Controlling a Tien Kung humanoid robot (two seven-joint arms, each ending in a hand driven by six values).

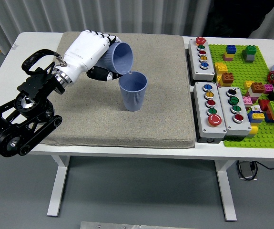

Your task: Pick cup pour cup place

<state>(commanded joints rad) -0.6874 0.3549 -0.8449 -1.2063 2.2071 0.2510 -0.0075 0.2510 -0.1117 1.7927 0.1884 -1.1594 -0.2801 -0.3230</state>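
Upper left of frame, left hand (pixel 90 51) grips tilted cup (pixel 118 58) over standing cup (pixel 133 90), pouring; next, righting and placing.

Both ribbed cups (pixel 133 91) blue-grey, mat (pixel 127 86) beige, table (pixel 13 62) white, far-left hand (pixel 86 52) white with black arm, right baseplate (pixel 251 81) lime green

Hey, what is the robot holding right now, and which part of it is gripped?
The left hand holds a tilted blue cup, fingers wrapped around its side wall.

The left hand (pixel 86 50) reaches in from the left, wrist rolled; fingers (pixel 100 73) curled in a grasp.
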